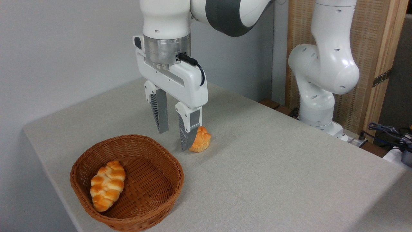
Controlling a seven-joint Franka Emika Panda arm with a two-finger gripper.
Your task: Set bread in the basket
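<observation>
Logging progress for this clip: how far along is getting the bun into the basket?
Done: nothing for the bun; it sits on the table outside the basket, which holds only a braided loaf. In hand: the gripper hangs open beside the bun, gripping nothing. Left: grasp, lift, carry over, release.

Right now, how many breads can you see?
2. The braided loaf lies inside the basket. The small bun sits on the table beside the basket, partly behind a gripper finger. None seems hidden.
</observation>
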